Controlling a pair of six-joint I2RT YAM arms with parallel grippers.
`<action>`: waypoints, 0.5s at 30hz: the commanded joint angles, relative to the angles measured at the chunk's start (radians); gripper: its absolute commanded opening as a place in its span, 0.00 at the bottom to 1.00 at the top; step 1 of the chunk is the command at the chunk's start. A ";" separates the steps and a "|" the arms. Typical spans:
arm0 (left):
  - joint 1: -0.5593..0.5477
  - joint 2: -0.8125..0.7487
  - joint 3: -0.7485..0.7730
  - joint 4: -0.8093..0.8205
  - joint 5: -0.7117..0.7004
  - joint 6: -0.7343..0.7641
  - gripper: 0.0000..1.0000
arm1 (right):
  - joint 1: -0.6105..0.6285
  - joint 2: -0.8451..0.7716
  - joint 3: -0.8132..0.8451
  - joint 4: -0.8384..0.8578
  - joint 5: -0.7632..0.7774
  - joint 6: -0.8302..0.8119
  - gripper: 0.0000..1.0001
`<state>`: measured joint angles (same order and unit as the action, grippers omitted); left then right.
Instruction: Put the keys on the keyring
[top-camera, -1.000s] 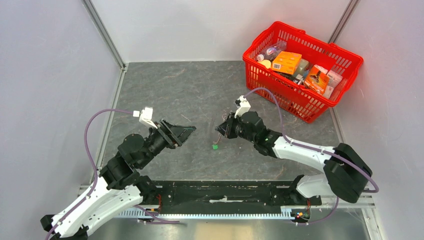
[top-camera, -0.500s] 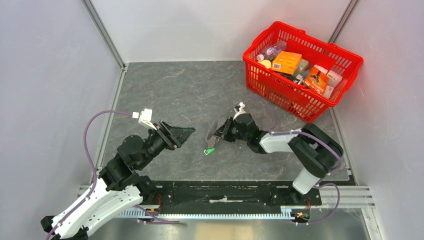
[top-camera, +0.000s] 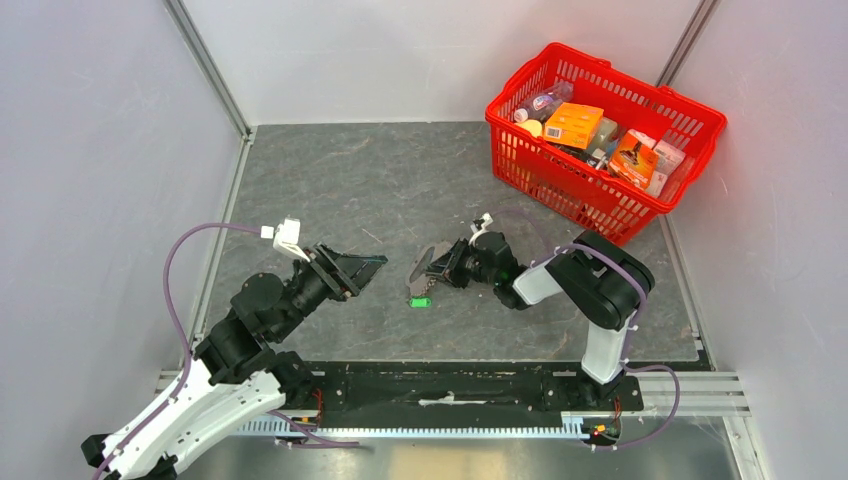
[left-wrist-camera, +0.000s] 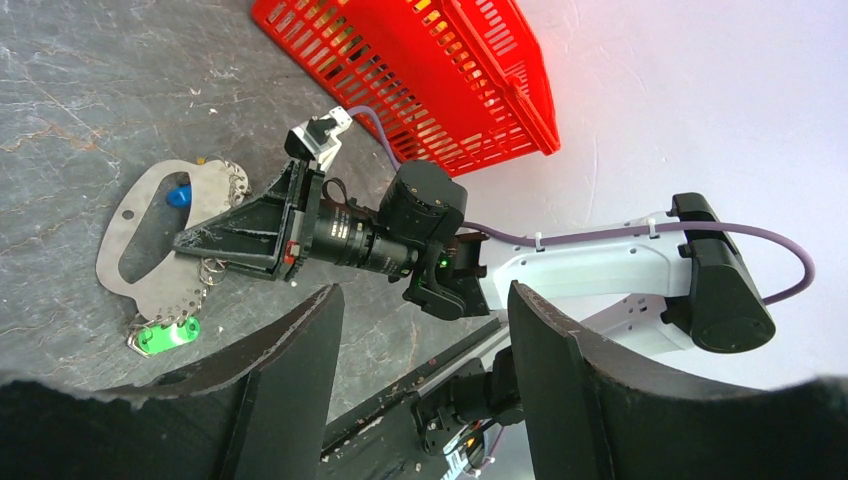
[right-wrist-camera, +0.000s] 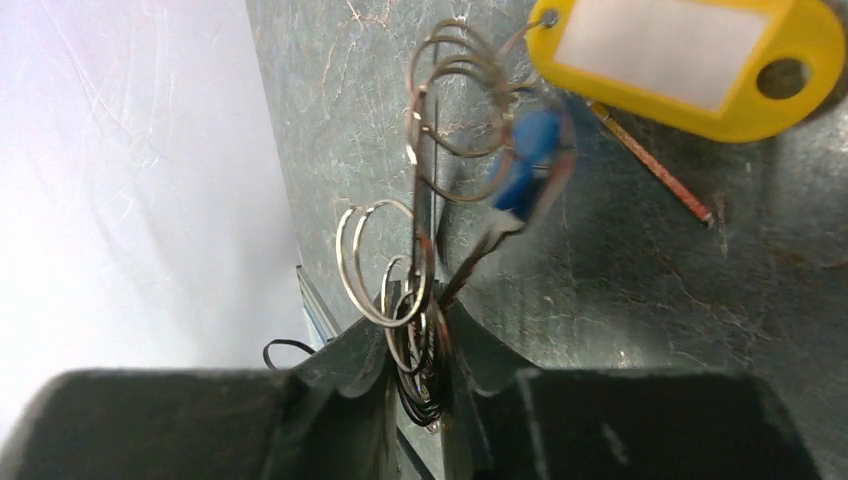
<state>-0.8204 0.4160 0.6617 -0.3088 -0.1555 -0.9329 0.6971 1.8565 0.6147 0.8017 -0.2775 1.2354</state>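
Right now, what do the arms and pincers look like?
Left arm and right arm match: white shells, black joints, looping purple cable, white block at each wrist. Left pincer and right pincer are black with wedge-shaped fingers.

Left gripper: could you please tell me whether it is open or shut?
Open: the left gripper has its fingers wide apart, holding nothing.

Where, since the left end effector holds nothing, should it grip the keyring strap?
Probably the strap at its rounded free end, approached from the side opposite the right end effector: that is shut on the rings at the other end, and the loop's opening gives one finger room.
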 joint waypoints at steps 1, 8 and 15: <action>-0.002 0.000 -0.004 0.014 -0.019 0.029 0.68 | -0.007 0.004 -0.012 0.060 -0.018 0.019 0.27; -0.002 -0.002 -0.001 0.015 -0.017 0.029 0.68 | -0.012 -0.024 -0.007 0.005 -0.011 0.009 0.43; -0.002 -0.005 -0.001 0.016 -0.015 0.026 0.68 | -0.011 -0.069 -0.009 -0.073 0.005 -0.002 0.52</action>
<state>-0.8204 0.4160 0.6613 -0.3088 -0.1555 -0.9329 0.6888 1.8492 0.6098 0.7612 -0.2874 1.2469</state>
